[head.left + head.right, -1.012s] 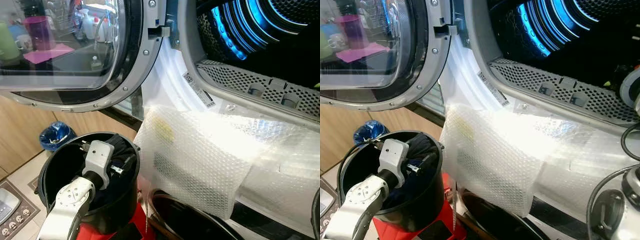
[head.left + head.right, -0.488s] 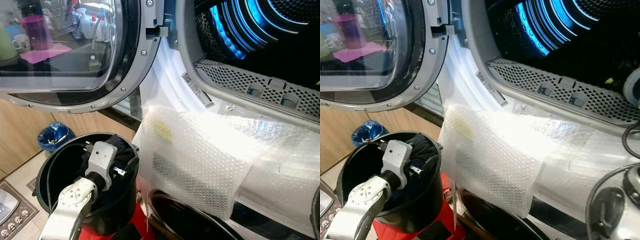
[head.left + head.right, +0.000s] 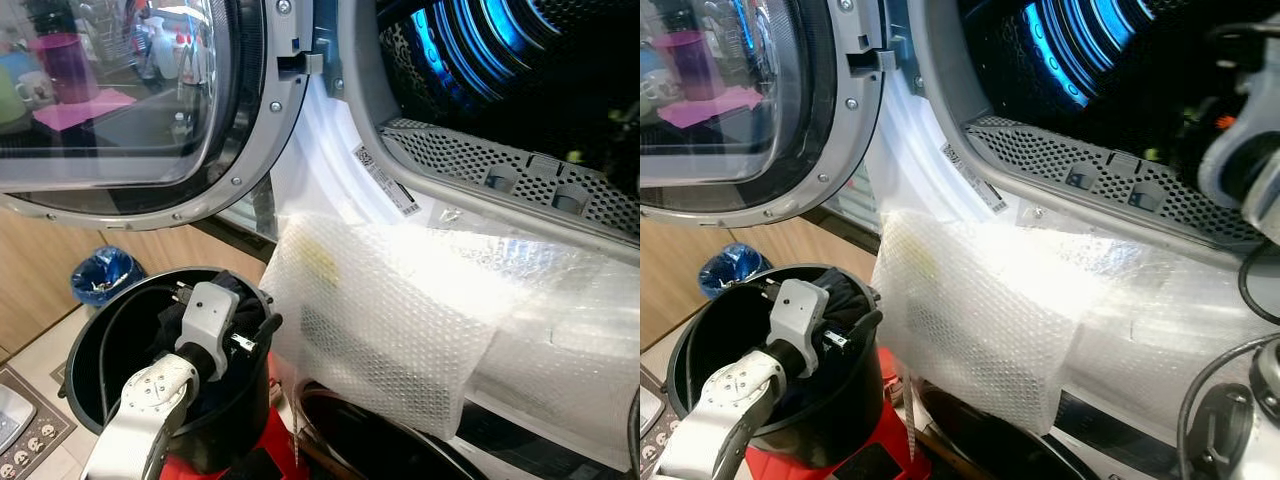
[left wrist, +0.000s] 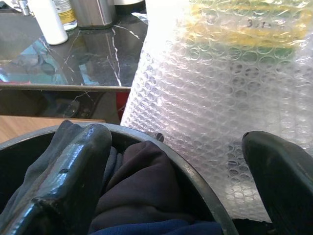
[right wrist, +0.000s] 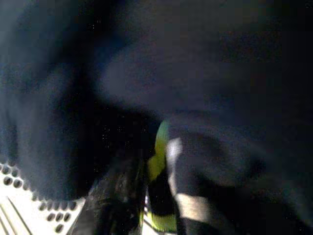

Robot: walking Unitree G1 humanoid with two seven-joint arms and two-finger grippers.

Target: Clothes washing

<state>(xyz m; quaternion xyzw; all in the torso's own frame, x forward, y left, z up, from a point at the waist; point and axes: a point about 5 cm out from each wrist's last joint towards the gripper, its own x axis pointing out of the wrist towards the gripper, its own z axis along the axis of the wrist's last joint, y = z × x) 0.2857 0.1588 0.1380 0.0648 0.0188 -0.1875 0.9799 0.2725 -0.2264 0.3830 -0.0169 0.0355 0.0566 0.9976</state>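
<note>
Blue bag (image 3: 101,275): on the floor at far left, beside the wooden panel; well apart from the machine.
Door (image 3: 140,100): round glass door swung open to the left; its pane reflects a countertop with bottles.
Bucket (image 3: 95,330): black, standing on a red object below the door, just beside the bubble wrap; dark clothes (image 4: 142,191) lie heaped inside, reaching up to the rim.
Left gripper (image 4: 176,181): down at the bucket's rim nearest the machine; its two black fingers (image 4: 73,171) are spread wide, one inside the bucket against the dark clothes, the other outside the rim by the bubble wrap; nothing is pinched between them.
Bubble wrap (image 3: 400,310): draped over the machine's white front below the drum opening; a yellow patch shows through it.
Drum (image 3: 500,60): open, dark inside with blue light on the ribs; a perforated grey lip runs along its lower edge.
Right gripper (image 5: 146,196): arm reaches into the drum at the right; the wrist view is dark and blurred, showing dark fabric and a yellow-green piece (image 5: 159,161) by a finger; whether it grips anything, I cannot tell.
</note>
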